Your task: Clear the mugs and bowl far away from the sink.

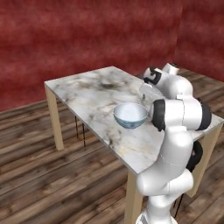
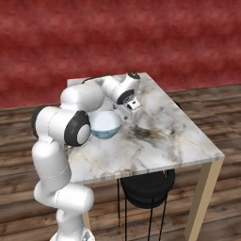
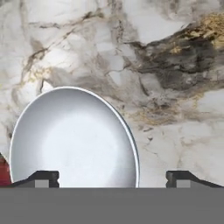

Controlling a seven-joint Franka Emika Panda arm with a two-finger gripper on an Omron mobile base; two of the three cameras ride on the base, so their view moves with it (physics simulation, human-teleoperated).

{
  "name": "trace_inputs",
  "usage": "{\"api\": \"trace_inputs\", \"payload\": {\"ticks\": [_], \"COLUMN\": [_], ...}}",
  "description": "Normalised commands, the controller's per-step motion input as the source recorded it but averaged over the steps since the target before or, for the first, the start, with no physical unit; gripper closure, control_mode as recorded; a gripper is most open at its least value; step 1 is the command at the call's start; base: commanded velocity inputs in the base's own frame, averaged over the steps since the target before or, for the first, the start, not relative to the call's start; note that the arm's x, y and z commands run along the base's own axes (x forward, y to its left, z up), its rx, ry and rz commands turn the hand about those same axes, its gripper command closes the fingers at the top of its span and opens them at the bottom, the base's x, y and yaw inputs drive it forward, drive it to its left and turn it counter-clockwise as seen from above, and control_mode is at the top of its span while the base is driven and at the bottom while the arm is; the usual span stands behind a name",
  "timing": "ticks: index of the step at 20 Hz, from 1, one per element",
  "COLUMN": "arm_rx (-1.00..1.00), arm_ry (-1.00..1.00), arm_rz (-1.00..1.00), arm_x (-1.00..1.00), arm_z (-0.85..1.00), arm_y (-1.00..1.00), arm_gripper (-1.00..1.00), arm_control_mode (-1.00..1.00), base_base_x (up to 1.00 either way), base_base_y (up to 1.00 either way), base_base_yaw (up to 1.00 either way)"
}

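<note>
Now round white bowl [image 3: 74, 140] sits on veined marble table [image 3: 175, 65]; gripper [image 3: 113, 177] spread wide, empty.

I see a marble-topped table [image 1: 94, 94] on pale wooden legs; its top is white with grey and dark veining, and one darker smudge sits near the middle of the slab. From the hand camera I get the same marble close up, with a dark brown and gold patch [image 3: 183, 57] towards the upper right. Under the table on my right-hand camera there is a round black stool [image 2: 147, 188] on thin dark legs, tucked below the near edge. The floor [image 1: 43, 175] is dark wooden planks running in long strips. Behind everything stands a mottled red wall [image 2: 117, 33], and it turns a corner on my left-hand camera
</note>
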Motion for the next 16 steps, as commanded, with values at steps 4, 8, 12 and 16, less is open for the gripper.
{"api": "trace_inputs", "payload": {"ticks": [4,8,12,16], "arm_rx": [-0.01,-0.09,-0.11,-0.21], "arm_ry": [0.05,-0.01,-0.06,-0.15], "arm_rz": [0.03,0.19,0.22,0.27], "arm_x": [-0.88,-1.0,-1.0,-1.0], "arm_z": [0.97,0.82,0.48,0.6], "arm_y": [-0.25,-0.11,0.11,0.23], "arm_gripper": [-1.0,-1.0,-1.0,-1.0], "arm_control_mode": [-1.0,-1.0,-1.0,-1.0], "base_base_x": [0.0,0.0,0.0,0.0], "base_base_y": [0.0,0.0,0.0,0.0], "base_base_yaw": [0.0,0.0,0.0,0.0]}}
